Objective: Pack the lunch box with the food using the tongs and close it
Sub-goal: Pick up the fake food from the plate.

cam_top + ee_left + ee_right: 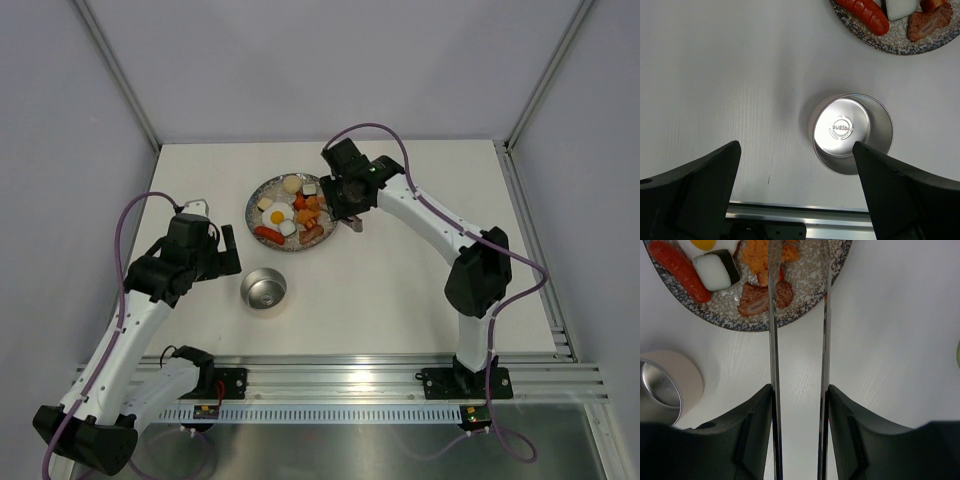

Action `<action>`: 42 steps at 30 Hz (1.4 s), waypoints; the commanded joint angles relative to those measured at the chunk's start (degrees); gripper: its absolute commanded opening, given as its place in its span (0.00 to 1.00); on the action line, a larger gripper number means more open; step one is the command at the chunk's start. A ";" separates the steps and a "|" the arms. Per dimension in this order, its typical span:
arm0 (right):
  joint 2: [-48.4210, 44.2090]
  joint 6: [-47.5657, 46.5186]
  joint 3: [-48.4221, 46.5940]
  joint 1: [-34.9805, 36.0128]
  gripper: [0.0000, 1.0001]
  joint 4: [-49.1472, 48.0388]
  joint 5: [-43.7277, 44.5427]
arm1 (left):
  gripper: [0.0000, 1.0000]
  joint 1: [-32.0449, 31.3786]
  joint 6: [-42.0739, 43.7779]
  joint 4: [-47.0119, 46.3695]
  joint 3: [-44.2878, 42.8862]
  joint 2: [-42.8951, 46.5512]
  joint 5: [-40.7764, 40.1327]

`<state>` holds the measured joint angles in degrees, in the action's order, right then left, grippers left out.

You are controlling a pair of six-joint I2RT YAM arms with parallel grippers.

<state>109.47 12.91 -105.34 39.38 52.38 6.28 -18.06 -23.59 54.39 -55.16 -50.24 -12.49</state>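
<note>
Lunch box sits open and empty on the table, just in front of the plate where all the food lies. My right claw is clamped on the tongs. Their two arms stand apart and reach over the near side of the plate, one across a brown sausage piece and the other along the rim. My left claw hangs to the left of the box, spread wide and holding nothing. What worries me is that rim-side arm: if I squeeze now it may scrape the plate and shove it instead of closing on anything. The arms look slick too, so a small piece could slide out on the way to the box, and the light box would likely skid if bumped
</note>
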 commanded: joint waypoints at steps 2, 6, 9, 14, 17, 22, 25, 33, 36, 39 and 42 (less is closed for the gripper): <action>2.67 -1.30 -5.57 -0.09 0.52 -0.35 -2.94 | 0.99 -0.22 -0.31 -1.31 -1.71 0.41 -0.96; 3.29 -1.74 -4.18 -0.09 0.52 -1.31 -5.75 | 0.99 -0.22 -0.22 -1.39 -1.71 0.40 -1.04; 3.03 -2.36 -2.94 -0.09 0.51 -2.11 -6.02 | 0.99 -0.13 -0.22 -1.13 -1.62 0.32 -1.57; 4.00 -3.24 -3.38 -0.09 0.52 -0.44 -6.02 | 0.99 -0.13 -0.57 -1.22 -1.62 -0.04 -1.40; 3.65 -3.50 -2.24 0.09 0.53 -0.79 -8.12 | 0.99 -0.22 -0.58 -1.13 -1.45 -0.04 -1.40; 4.00 -3.50 -2.15 0.35 0.55 -0.61 -8.92 | 0.99 -0.13 -0.66 -1.31 -1.27 -0.04 -1.40; 4.52 -3.33 -2.33 0.53 0.56 -0.61 -8.66 | 0.99 -0.13 -0.58 -1.31 -1.27 -0.21 -1.40; 6.45 -3.15 -4.17 0.70 0.64 0.35 -6.81 | 0.99 -0.22 -0.49 -1.13 -1.09 -0.04 -1.66; 7.86 -3.24 -5.49 0.97 0.67 1.41 -4.71 | 0.99 -0.13 -0.40 -1.13 -1.18 0.05 -1.57; 8.83 -3.33 -5.84 1.05 0.69 1.67 -4.17 | 0.99 -0.22 -0.40 -0.95 -1.27 0.05 -1.57; 9.44 -3.50 -6.02 1.05 0.69 1.32 -4.26 | 0.99 -0.13 -0.40 -0.87 -1.53 0.05 -1.66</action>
<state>118.54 10.33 -108.38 39.81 53.47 0.73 -18.06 -23.86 54.43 -55.16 -50.41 -12.71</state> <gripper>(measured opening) 0.689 0.988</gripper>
